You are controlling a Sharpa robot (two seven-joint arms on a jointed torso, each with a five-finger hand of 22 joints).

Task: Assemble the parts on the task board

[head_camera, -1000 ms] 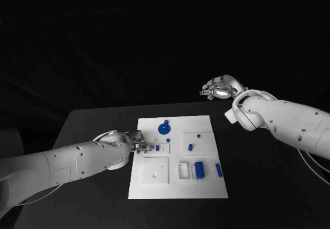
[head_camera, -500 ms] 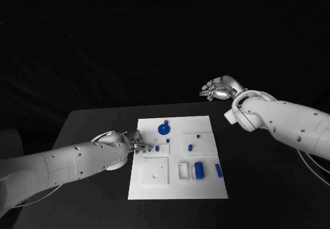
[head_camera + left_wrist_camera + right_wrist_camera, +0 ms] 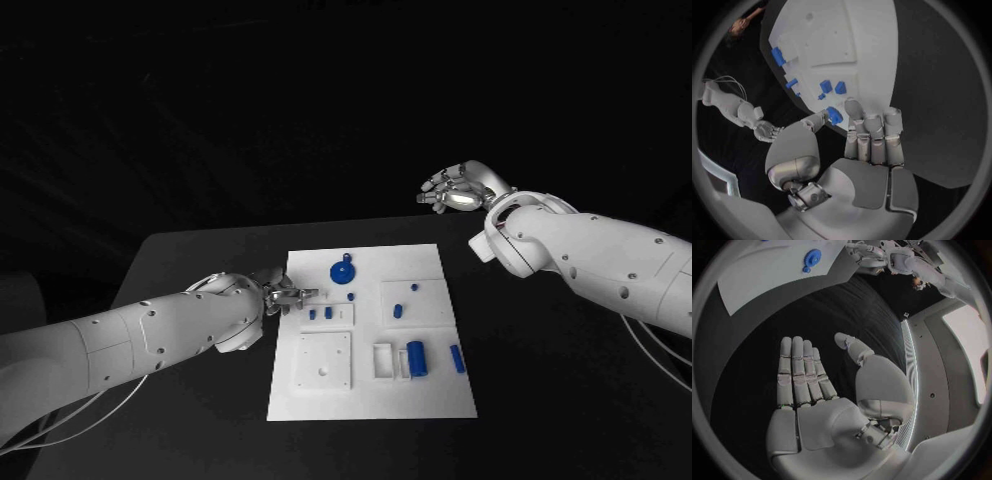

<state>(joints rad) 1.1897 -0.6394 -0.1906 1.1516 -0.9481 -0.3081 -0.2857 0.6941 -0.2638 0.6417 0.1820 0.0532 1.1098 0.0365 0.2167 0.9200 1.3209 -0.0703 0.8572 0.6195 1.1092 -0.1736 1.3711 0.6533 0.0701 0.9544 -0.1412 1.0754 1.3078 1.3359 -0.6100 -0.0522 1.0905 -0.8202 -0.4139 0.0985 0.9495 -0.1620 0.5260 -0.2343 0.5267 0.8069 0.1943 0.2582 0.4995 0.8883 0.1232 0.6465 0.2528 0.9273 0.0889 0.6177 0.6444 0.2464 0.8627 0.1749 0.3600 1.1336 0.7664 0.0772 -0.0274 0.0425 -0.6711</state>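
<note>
The white task board (image 3: 433, 392) lies mid-table, also in the left wrist view (image 3: 870, 65) and the right wrist view (image 3: 754, 277). My left hand (image 3: 281, 297) hovers at the board's left edge. Its thumb and a fingertip hold nothing. Two small blue parts (image 3: 312, 314) (image 3: 329, 312) stand just right of it. A blue gear (image 3: 343, 270) (image 3: 812, 259) sits near the far edge. A blue cylinder (image 3: 418, 357) and a blue bar (image 3: 457, 358) lie toward the near right. My right hand (image 3: 459, 187) (image 3: 811, 390) is raised beyond the table's far right corner, flat and holding nothing.
A raised white square plate (image 3: 326, 360) and a white bracket (image 3: 387, 360) occupy the board's near half. More small blue parts (image 3: 401, 310) stand in the right half. Black table (image 3: 188, 260) surrounds the board on all sides.
My left hand has moved slightly toward the board's far edge, uncovering a small blue part it hid. The right hand has barely moved.
</note>
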